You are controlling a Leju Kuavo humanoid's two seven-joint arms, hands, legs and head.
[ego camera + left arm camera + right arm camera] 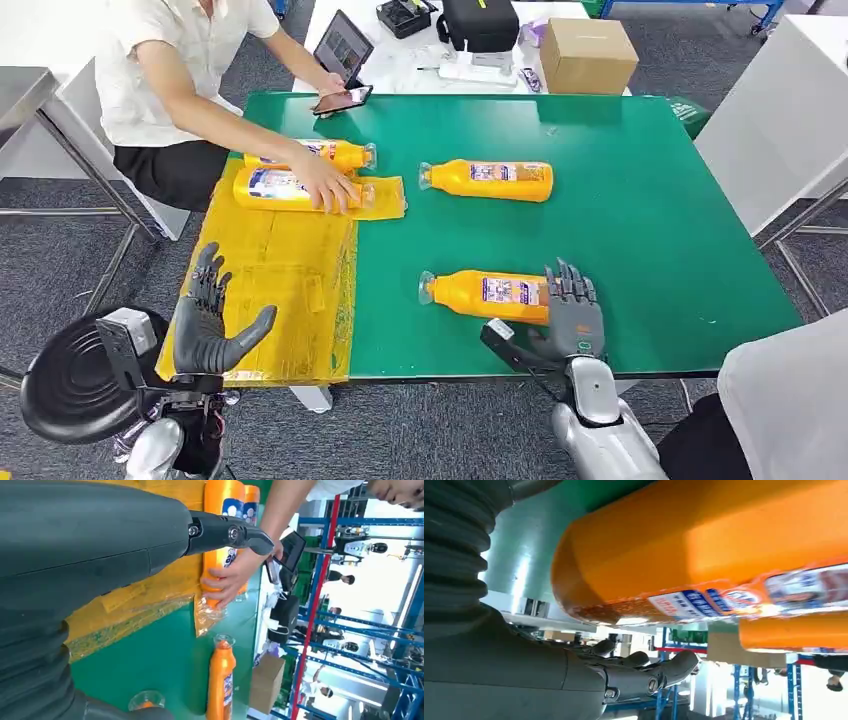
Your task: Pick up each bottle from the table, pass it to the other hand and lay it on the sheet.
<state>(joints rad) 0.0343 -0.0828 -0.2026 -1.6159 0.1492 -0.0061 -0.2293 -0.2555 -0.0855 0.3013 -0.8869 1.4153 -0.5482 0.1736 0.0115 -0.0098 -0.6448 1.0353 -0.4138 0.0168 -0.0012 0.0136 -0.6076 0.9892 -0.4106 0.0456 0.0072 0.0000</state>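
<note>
Two orange bottles lie on the green table [640, 230]: a near bottle [485, 293] [704, 545] and a far bottle [488, 180] [221, 677]. My right hand [572, 312] is at the near bottle's base end, fingers [644, 675] spread beside it without gripping. My left hand [205, 322] hovers open and empty over the near left corner of the yellow sheet [285, 270], thumb [230, 532] out. Two more bottles [270, 187] [338, 153] lie at the sheet's far end, with a person's hand [325, 185] [227, 577] resting on them.
A person [170, 70] sits at the table's far left, holding a phone [343, 99]. Behind the table, a white table carries a cardboard box [588, 55], a black bag [480, 22] and a tablet [343, 45]. A white table [780, 120] stands to the right.
</note>
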